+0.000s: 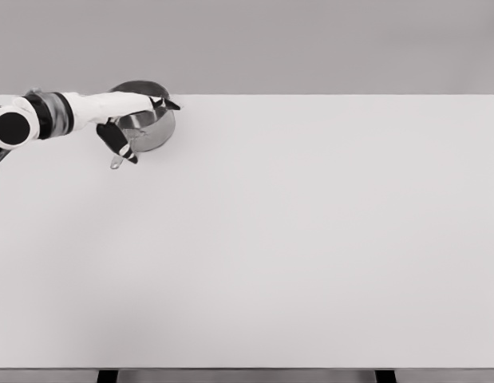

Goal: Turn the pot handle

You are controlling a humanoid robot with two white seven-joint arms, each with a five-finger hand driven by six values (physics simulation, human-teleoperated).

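A shiny steel pot (157, 134) stands near the table's far left corner. Its short handle (116, 163) points down and to the left, toward the near side. My left arm comes in from the left edge and lies across the pot's left rim. The left hand (148, 126) is spread: its fingers (165, 103) reach over the far rim, and the thumb (120, 144) lies against the base of the handle. Nothing is clasped. The pot's left side is hidden behind the forearm.
The white table (310, 239) spreads wide to the right and toward me. Its far edge runs just behind the pot, and the left edge lies close to the arm.
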